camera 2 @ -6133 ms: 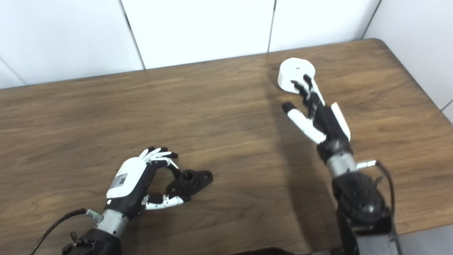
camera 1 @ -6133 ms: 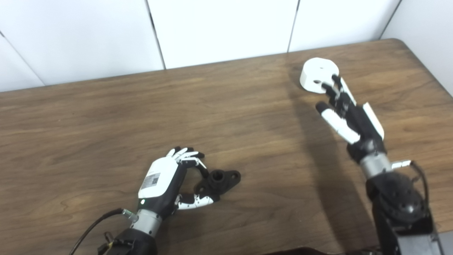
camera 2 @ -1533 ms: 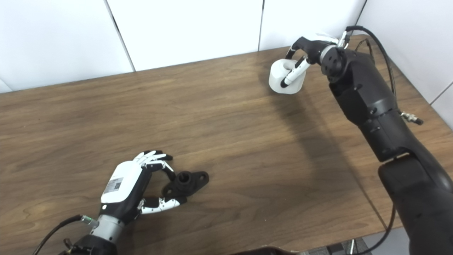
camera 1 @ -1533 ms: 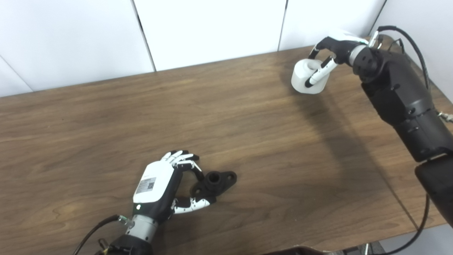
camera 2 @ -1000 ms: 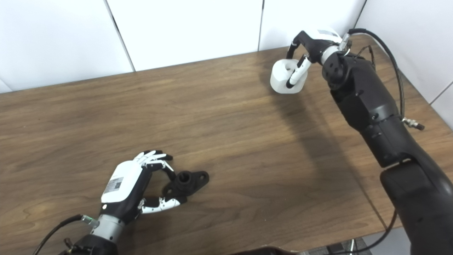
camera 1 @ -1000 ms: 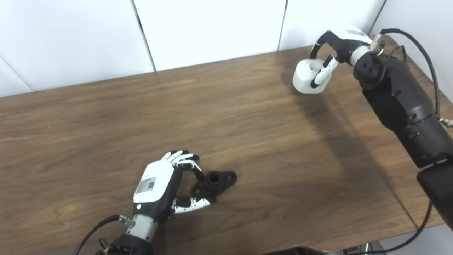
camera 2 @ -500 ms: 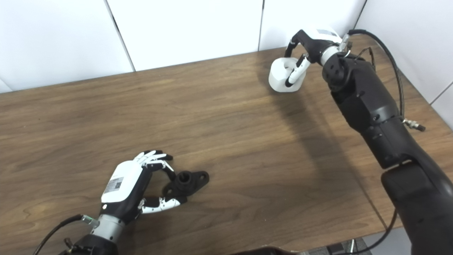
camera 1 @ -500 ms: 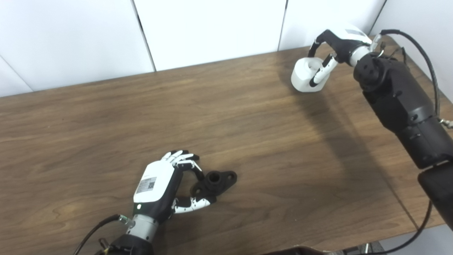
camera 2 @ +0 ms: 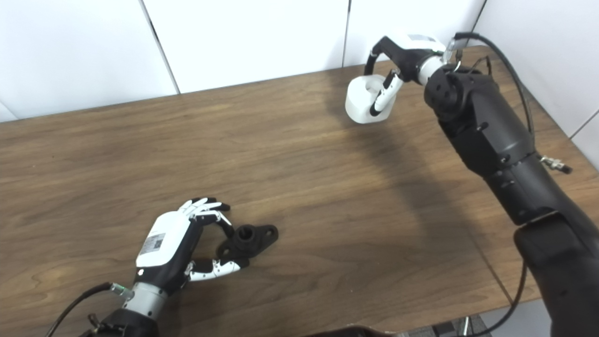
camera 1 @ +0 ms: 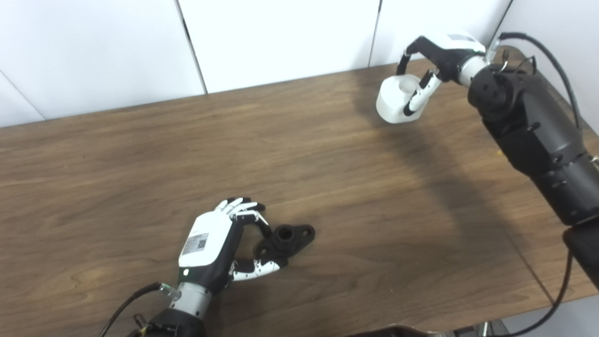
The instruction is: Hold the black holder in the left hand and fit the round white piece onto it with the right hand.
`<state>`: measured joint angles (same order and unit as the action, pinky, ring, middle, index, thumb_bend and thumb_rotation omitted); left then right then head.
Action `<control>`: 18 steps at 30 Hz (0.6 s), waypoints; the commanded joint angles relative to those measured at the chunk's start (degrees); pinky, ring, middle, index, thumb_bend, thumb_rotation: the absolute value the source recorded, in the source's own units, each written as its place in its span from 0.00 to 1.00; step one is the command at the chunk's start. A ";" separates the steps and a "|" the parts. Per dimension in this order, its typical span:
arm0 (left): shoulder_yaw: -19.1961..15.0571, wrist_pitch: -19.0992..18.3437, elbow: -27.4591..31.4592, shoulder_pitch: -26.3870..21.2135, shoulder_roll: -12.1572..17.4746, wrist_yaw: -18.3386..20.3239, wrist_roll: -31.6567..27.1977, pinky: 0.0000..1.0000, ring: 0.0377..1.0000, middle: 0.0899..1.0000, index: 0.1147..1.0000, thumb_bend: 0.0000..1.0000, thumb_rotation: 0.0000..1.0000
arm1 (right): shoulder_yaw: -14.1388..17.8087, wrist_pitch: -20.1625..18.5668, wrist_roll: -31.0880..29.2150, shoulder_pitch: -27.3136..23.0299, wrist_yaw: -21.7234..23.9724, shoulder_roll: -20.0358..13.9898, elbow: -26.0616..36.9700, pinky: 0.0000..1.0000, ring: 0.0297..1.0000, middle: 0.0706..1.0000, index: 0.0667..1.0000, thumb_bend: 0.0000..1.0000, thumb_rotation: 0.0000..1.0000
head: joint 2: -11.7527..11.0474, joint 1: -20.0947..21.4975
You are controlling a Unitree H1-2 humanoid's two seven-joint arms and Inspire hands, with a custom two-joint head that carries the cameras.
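Note:
The black holder (camera 1: 289, 236) lies on the wooden table (camera 1: 327, 159) near the front left, its tube pointing up. My left hand (camera 1: 211, 246) rests beside it, fingers and thumb closed on the holder's near flange. At the far right, my right hand (camera 1: 437, 51) is shut on the round white piece (camera 1: 395, 99), fingers over its top and thumb down its side. The piece hangs a little above the table, tilted, casting a shadow below it. A wide stretch of table separates it from the holder.
White wall panels (camera 1: 281, 37) stand right behind the table's far edge. The table's right edge and far right corner are near my right arm (camera 1: 533, 126). A black cable (camera 1: 557, 61) loops off that arm.
My right hand has carried the white piece a little to the left, away from the far right corner. The left hand and the black holder have stayed put.

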<state>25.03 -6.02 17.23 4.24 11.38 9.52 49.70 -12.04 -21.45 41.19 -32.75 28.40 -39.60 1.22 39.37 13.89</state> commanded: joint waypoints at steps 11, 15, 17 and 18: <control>2.24 -0.47 -3.62 -0.43 -1.80 0.98 2.38 0.92 0.87 0.77 0.42 0.52 0.06 | -1.27 -3.40 0.45 -4.23 15.98 -3.67 21.94 0.93 0.91 0.78 0.45 0.52 0.14 | 0.37 -3.32; 2.56 -0.48 -4.29 -0.79 -2.45 0.71 2.84 0.91 0.87 0.77 0.42 0.52 0.06 | -1.42 -4.77 -0.43 -5.34 22.02 -3.19 28.05 0.86 0.90 0.78 0.45 0.52 0.14 | 0.56 -4.42; 2.75 -0.57 -4.58 -0.95 -2.77 0.53 2.92 0.91 0.87 0.77 0.42 0.52 0.06 | -1.23 -5.28 -0.24 -5.66 24.11 -2.66 30.02 0.86 0.90 0.78 0.45 0.52 0.14 | 0.66 -5.09; 2.92 -0.71 -4.74 -1.07 -2.94 0.46 3.03 0.91 0.87 0.77 0.42 0.52 0.06 | -1.12 -5.38 -0.16 -6.03 25.71 -2.06 31.56 0.86 0.89 0.78 0.45 0.52 0.14 | 0.82 -5.45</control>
<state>26.36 -6.12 14.87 2.87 9.12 7.75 51.63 -14.50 -26.17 40.68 -35.64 52.79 -41.10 30.21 39.99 8.79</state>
